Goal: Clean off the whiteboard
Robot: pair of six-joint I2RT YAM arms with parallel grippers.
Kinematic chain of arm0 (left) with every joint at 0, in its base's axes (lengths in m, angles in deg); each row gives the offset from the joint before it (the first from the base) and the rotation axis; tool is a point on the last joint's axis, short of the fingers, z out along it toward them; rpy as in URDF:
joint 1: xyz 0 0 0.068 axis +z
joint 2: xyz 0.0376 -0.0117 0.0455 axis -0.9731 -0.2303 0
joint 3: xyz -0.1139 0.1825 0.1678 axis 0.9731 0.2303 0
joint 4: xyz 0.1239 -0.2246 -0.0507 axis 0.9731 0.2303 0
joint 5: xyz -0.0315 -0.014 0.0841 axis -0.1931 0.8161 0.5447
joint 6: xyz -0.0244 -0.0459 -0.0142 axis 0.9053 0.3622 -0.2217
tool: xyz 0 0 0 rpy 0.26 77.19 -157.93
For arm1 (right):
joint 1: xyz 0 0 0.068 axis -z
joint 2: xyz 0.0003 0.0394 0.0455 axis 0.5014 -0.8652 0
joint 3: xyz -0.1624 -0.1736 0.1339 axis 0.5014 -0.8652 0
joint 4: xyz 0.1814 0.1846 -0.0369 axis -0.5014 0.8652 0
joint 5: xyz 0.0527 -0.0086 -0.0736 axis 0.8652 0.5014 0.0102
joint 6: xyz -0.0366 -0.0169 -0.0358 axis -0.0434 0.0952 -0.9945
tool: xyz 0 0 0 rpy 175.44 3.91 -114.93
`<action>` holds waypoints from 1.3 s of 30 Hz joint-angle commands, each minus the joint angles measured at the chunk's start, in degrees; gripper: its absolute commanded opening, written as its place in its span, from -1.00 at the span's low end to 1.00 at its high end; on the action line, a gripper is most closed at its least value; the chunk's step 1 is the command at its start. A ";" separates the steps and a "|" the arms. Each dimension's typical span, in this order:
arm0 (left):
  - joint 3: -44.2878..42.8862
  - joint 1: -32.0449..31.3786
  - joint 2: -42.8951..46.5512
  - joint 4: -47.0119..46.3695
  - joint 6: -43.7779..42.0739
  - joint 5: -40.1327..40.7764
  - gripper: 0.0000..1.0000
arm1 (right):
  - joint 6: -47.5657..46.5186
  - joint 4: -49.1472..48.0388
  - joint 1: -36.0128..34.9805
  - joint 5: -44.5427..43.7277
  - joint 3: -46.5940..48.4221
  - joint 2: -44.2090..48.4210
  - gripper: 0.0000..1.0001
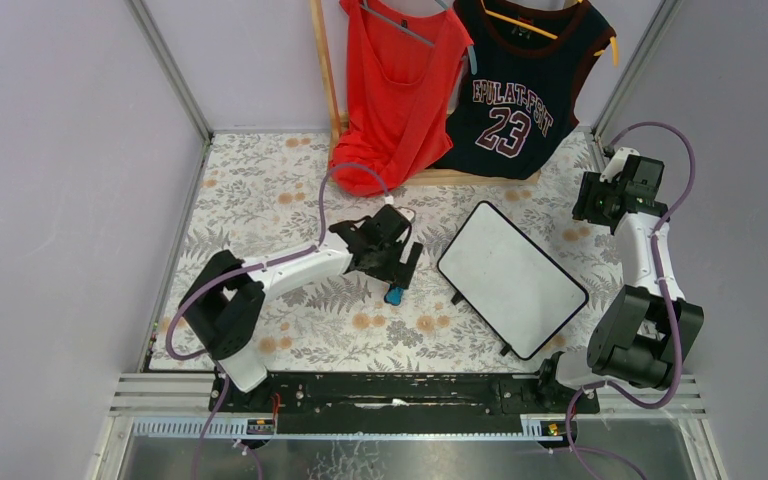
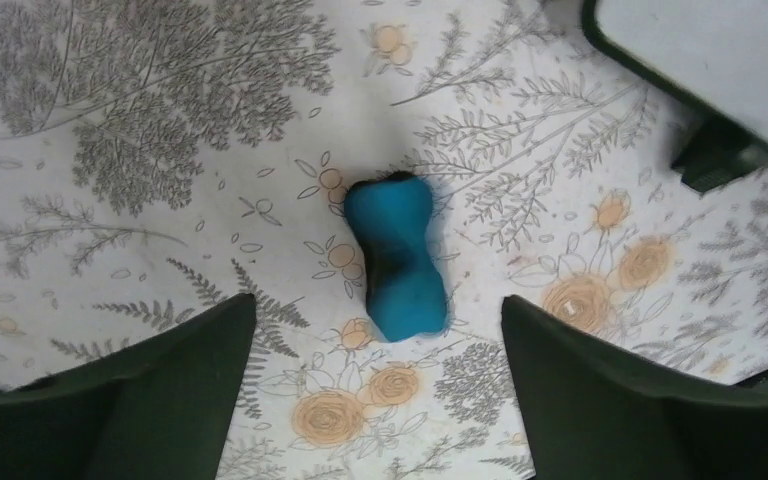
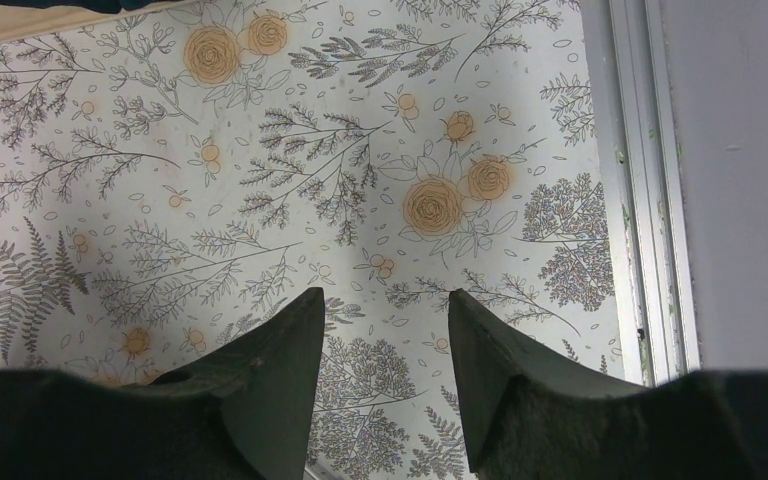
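Observation:
The whiteboard (image 1: 512, 277) lies flat and skewed on the floral cloth, right of centre, its face plain white with no writing visible; its corner and a black foot show in the left wrist view (image 2: 705, 50). A blue eraser (image 1: 394, 295) lies on the cloth left of the board, also in the left wrist view (image 2: 396, 258). My left gripper (image 1: 400, 272) hovers just above it, open and empty (image 2: 378, 310), the eraser lying ahead of the fingertips. My right gripper (image 1: 592, 200) is at the far right, open and empty over bare cloth (image 3: 387, 295).
A red top (image 1: 397, 90) and a dark "23" jersey (image 1: 520, 90) hang on a wooden rack at the back. A metal rail (image 3: 650, 200) and grey wall bound the table right of my right gripper. Walls enclose left and right sides.

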 commanded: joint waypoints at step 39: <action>21.64 18.72 27.69 -25.93 2.69 24.33 1.00 | -2.84 -12.61 0.01 5.05 -9.92 7.39 0.31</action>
